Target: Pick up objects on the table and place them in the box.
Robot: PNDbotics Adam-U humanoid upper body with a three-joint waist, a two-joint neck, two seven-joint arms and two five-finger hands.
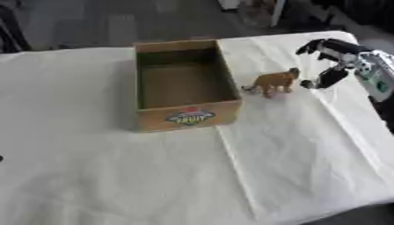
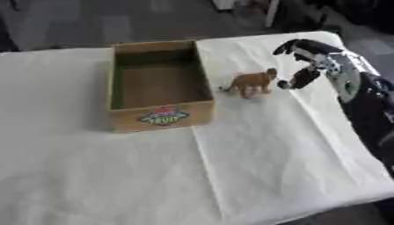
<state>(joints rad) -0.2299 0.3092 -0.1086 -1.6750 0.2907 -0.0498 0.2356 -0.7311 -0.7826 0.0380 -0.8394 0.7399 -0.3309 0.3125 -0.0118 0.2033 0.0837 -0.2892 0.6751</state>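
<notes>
The toy animal (image 1: pixel 273 82) looks light, rigid, a bit tippy; best pinched across the body. The right hand (image 1: pixel 335 57) is held open beside it, nothing gripped.

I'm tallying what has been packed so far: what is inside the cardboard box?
The open brown cardboard box with the fruit label shows only its bare floor; nothing lies inside. The near wall hides a thin strip of floor behind it. The small tan toy animal stands outside, to its right.
</notes>
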